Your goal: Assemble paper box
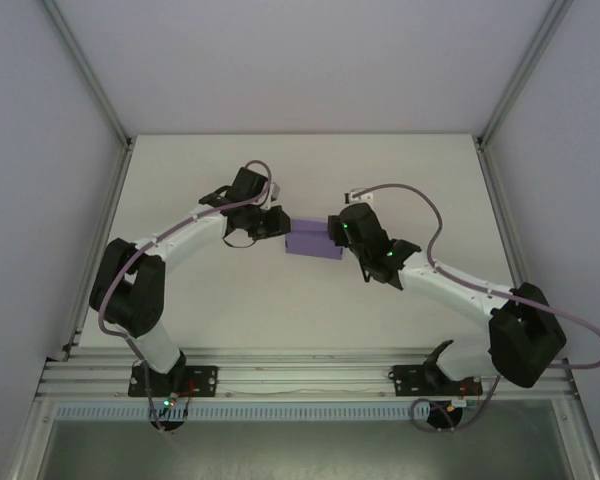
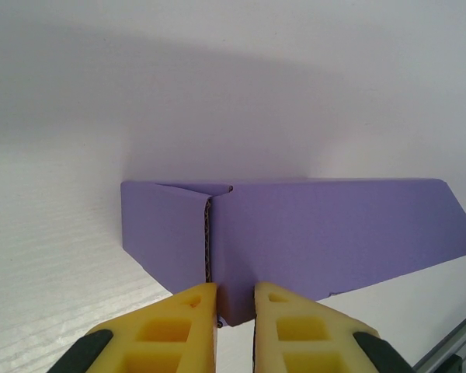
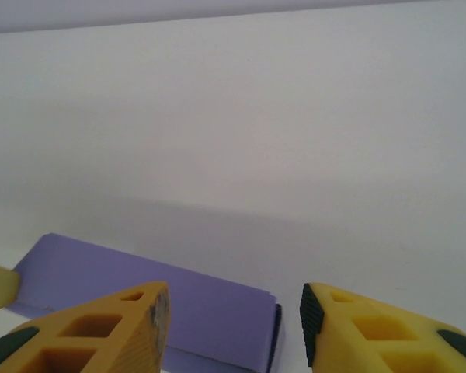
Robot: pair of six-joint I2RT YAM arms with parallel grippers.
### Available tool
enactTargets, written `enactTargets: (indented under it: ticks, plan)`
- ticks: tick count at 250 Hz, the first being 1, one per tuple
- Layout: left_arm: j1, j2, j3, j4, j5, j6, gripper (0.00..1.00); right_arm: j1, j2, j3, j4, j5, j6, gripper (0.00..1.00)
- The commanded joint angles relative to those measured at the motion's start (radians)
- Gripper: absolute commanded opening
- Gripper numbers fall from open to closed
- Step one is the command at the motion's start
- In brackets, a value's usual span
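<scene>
Pinching the paper box (image 2: 334, 233), judged light and crease-prone, at its stiffer folded corner, left gripper (image 2: 234, 299) grips it; right gripper (image 3: 233, 318) stands open.

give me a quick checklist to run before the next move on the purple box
1. Box folded into a block, held up off table: ok
2. Left tool at box's near corner, firm grip: cannot tell
3. Right tool jaws apart, not gripping: ok
4. Side seam fully shut: cannot tell
5. Tools at opposite ends, not touching each other: ok
</scene>
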Motion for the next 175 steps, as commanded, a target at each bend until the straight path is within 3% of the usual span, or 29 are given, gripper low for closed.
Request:
enactTargets:
  ticks: [1,67,139,175]
  plan:
    - [-0.005,0.062,-0.046,-0.091,-0.021,-0.007,0.18,-0.032,0.048,0.043,-0.082,0.029,0.077,0.45]
    - [-0.005,0.062,-0.045,-0.086,-0.019,-0.008,0.18,-0.048,0.093,-0.084,-0.025,-0.016,0.143,0.40]
    - [-0.006,0.070,-0.053,-0.084,-0.026,-0.004,0.18,-0.056,0.154,-0.178,-0.018,-0.055,0.238,0.23]
    - [-0.005,0.074,-0.066,-0.073,-0.032,-0.011,0.18,-0.052,0.160,-0.243,0.006,-0.111,0.264,0.21]
